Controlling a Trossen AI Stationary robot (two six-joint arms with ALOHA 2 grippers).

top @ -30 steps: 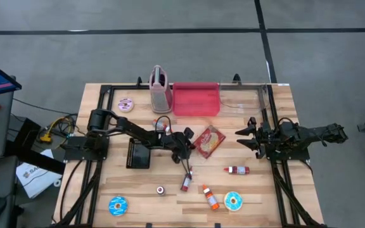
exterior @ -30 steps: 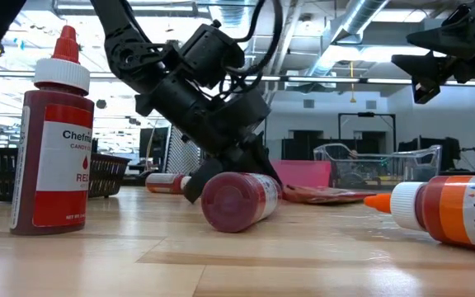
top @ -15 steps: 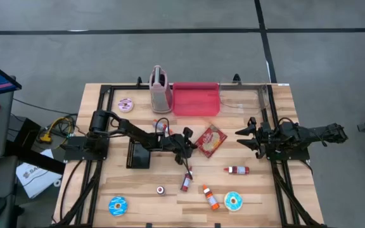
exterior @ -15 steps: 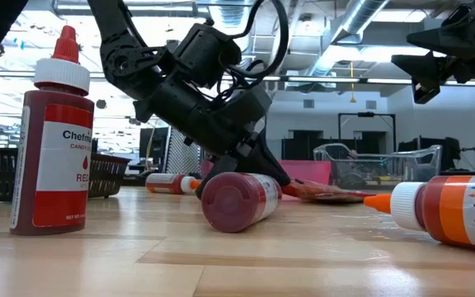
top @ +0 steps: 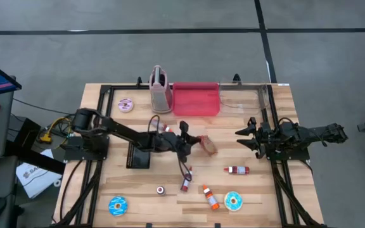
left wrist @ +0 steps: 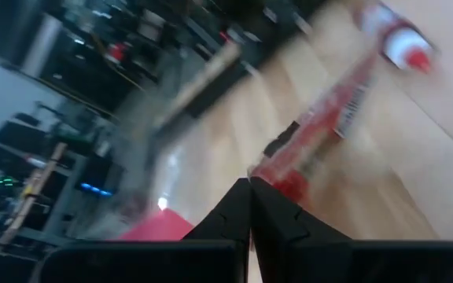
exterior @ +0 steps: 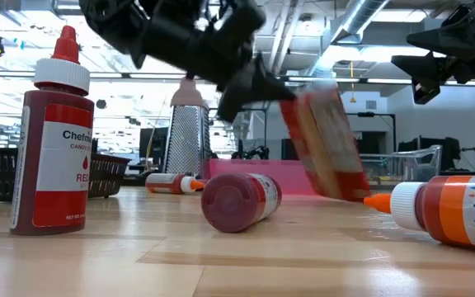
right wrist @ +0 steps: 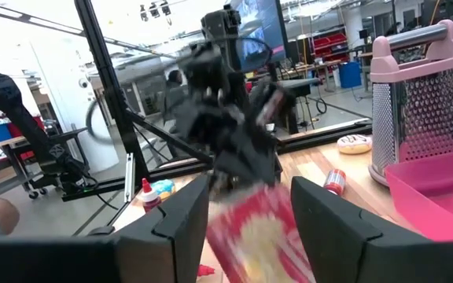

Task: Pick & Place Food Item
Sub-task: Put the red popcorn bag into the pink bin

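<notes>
The food item is a flat red snack packet [top: 208, 144], held over the middle of the table. My left gripper [top: 192, 140] reaches in from the left and is shut on it. The low view shows the packet [exterior: 326, 140] blurred, slanting down below the gripper [exterior: 250, 78]. My right gripper [top: 239, 139] waits open above the table's right side and faces the packet [right wrist: 266, 228]. My left gripper pinches the packet's left end [left wrist: 272, 174] between its two shut fingers. It comes from the table's left, nearly level. The packet stands on edge and slants down from the fingers. I cannot tell whether its lower end [exterior: 349, 195] still touches the table.
A metal grater [top: 160, 87], a pink tray [top: 195, 99] and a clear bin [top: 243, 98] stand at the far edge. Red and orange bottles [top: 186, 182] [top: 210, 197] [top: 237, 170] and donuts [top: 118, 205] [top: 233, 201] [top: 125, 104] lie about. A black basket [top: 138, 153] sits under the left arm.
My left gripper has risen and tipped up toward level, carrying the packet's left end with it. The packet lay flat on the table and now stands on edge, slanting down below the fingers.
</notes>
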